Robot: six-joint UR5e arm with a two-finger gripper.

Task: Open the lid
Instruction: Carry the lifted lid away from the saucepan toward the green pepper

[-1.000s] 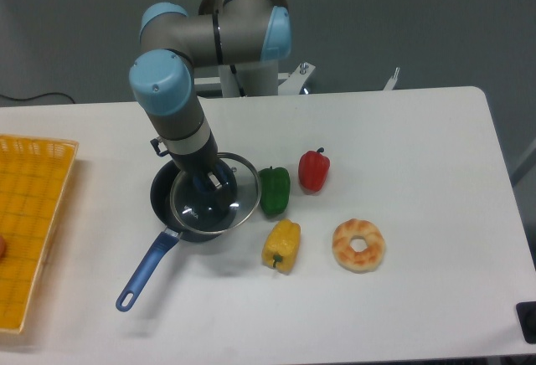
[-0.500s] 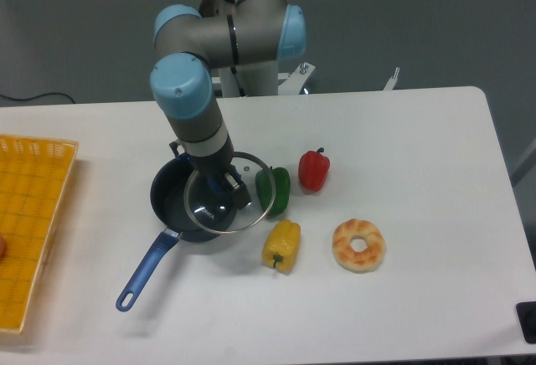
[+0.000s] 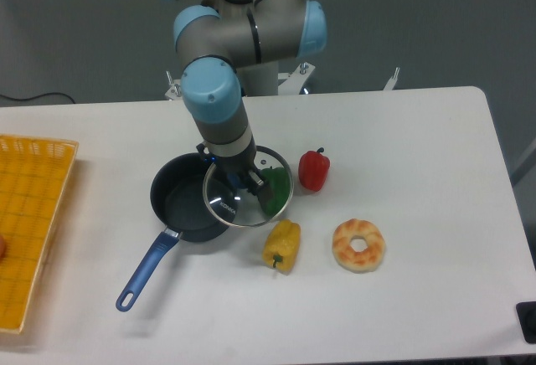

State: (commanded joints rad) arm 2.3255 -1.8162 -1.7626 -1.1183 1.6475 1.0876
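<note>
Now, from the fixed camera, the gripper (image 3: pixel 243 179) is clamped on the knob of the lid (image 3: pixel 248 187), which hangs off to the right of the saucepan (image 3: pixel 186 208), overlapping its right rim and the green pepper (image 3: pixel 275 189). To finish well, I'd carry it level past the peppers and set it flat on bare table (image 3: pixel 419 156). The saucepan looks empty inside. A yellow basket (image 3: pixel 33 223) sits far left, contents mostly cropped.

place: robot lab | evidence: UR5e arm (image 3: pixel 226 72) mounted at white table's (image 3: pixel 419 131) far edge | plain grey wall (image 3: pixel 419 22) | toy peppers, yellow basket (image 3: pixel 29 223) at left edge
</note>
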